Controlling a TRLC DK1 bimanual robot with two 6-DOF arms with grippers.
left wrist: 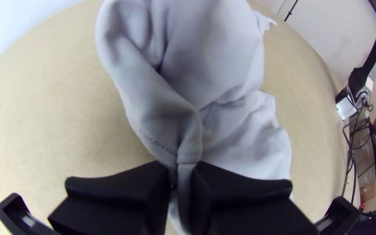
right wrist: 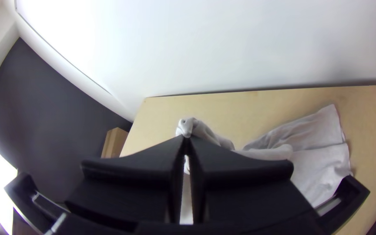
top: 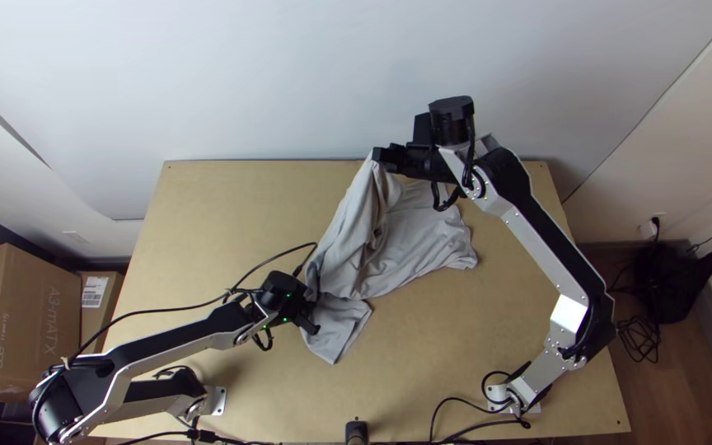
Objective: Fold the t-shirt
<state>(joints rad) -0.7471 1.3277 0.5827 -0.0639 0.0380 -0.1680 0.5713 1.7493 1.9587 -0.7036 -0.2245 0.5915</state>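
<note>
While the grey t-shirt (top: 416, 239) lies rumpled mid-table, the left gripper (left wrist: 181, 174) clamped on it at eight o'clock and the right gripper (right wrist: 187, 140) pinching a lifted part at twelve, grasping looks done, folding mostly left.

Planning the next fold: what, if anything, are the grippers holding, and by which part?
Both hold the grey t-shirt: left gripper, a gathered strip toward the near end; right gripper, a raised tip at the far end.
</note>
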